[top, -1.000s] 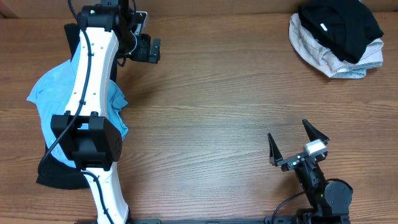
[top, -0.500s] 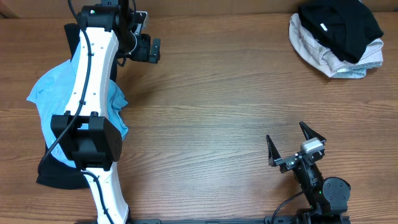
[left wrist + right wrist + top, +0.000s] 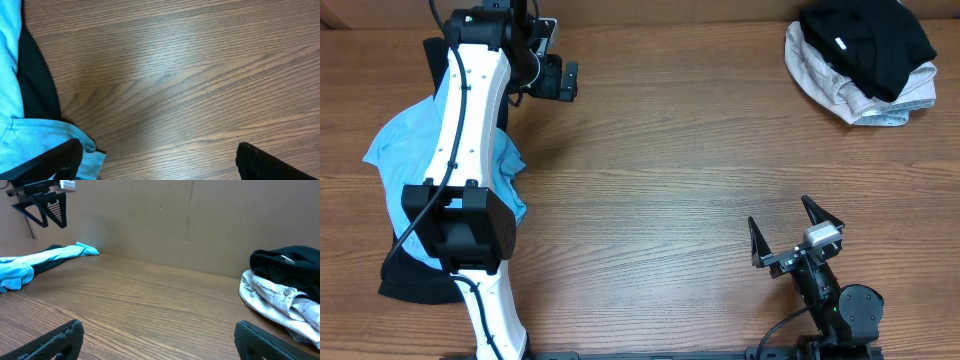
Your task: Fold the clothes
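Observation:
A light blue garment lies crumpled at the table's left side, on top of a black garment; both are partly hidden under my left arm. The blue cloth also shows in the left wrist view and the right wrist view. My left gripper is open and empty, held over bare wood at the far left, just right of the blue cloth's edge. My right gripper is open and empty near the front right edge. A pile of black and beige clothes sits at the far right corner.
The wooden table runs between the two heaps. A cardboard wall stands behind the table. The pile of clothes also appears in the right wrist view.
The right gripper dipped very slightly. The left arm and the clothes have not moved.

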